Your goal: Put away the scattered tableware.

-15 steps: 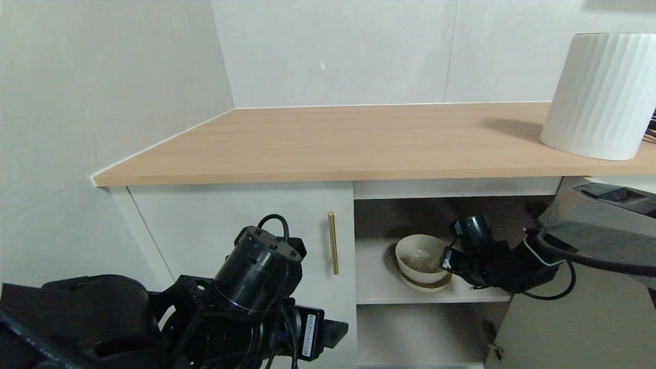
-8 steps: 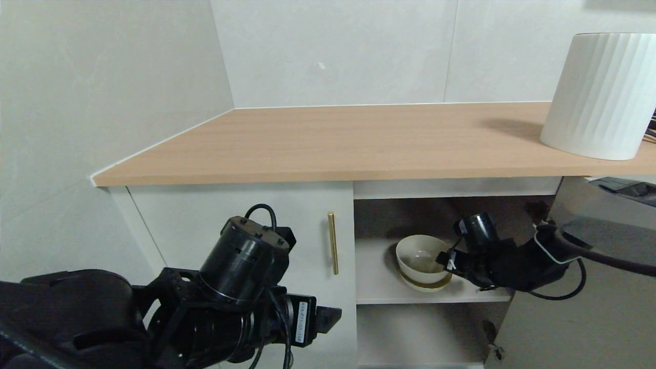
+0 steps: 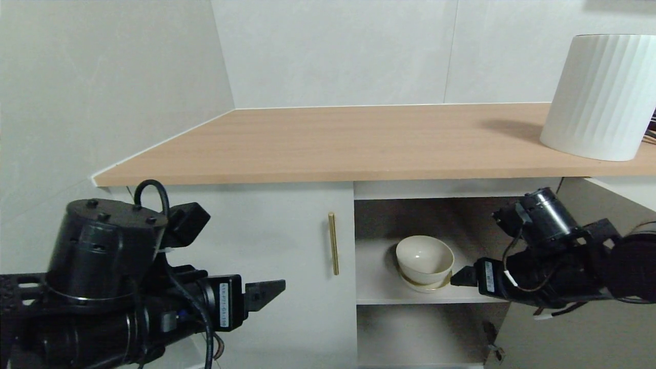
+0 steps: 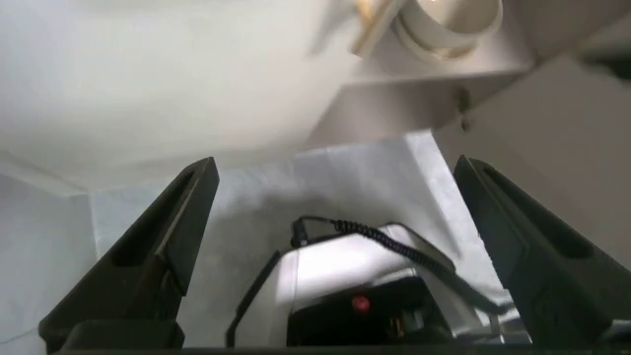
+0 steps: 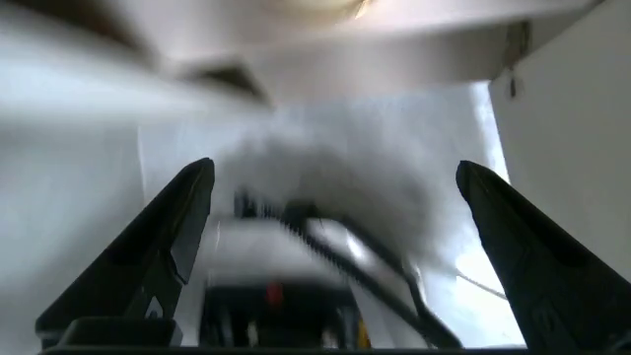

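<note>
Bowl (image 3: 424,259) on shelf (image 3: 379,289), right end effector (image 3: 458,278) beside it, left end effector (image 3: 265,295) apart, both spread, empty

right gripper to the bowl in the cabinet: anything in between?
Nothing visible. The bowl sits on a plate on the open shelf. The right gripper, open, is beside it near the shelf's front, with only a bare gap between them.
</note>
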`<state>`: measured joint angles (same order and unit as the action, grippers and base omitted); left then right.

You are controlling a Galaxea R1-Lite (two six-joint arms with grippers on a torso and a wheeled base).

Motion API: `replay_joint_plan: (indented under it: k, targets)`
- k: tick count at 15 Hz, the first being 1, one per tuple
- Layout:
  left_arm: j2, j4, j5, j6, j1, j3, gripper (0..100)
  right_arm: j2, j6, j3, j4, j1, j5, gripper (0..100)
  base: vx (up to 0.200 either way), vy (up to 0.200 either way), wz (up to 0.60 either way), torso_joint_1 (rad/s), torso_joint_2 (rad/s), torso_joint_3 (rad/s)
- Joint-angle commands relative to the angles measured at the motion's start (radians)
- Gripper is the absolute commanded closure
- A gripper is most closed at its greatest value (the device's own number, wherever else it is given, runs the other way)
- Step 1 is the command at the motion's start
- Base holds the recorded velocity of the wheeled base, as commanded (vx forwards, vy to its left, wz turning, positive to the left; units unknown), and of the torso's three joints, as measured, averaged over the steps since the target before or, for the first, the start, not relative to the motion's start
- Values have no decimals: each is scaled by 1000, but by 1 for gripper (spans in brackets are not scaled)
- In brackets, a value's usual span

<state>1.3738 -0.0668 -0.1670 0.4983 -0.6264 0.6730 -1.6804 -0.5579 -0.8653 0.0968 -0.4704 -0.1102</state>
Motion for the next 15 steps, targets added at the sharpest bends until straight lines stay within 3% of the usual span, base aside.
replay_joint_plan:
  k: [1, 4, 8, 15]
  targets:
    - [-141, -1, 21, -21, 47, -64, 0, 217, 52, 72, 41, -42, 9, 0, 0, 0, 0, 0, 0, 0]
    - [-144, -4, 58, -34, 66, -67, 0, 269, 52, 80, 106, -94, 0, 0, 0, 0, 0, 0, 0, 0]
    - [-124, -7, 49, -63, 63, -55, 0, 309, 52, 117, 110, -117, -5, 0, 0, 0, 0, 0, 0, 0]
    - [-119, -4, 54, -63, 57, -56, 0, 311, 52, 129, 110, -146, -37, 0, -200, 0, 0, 4, 2, 0]
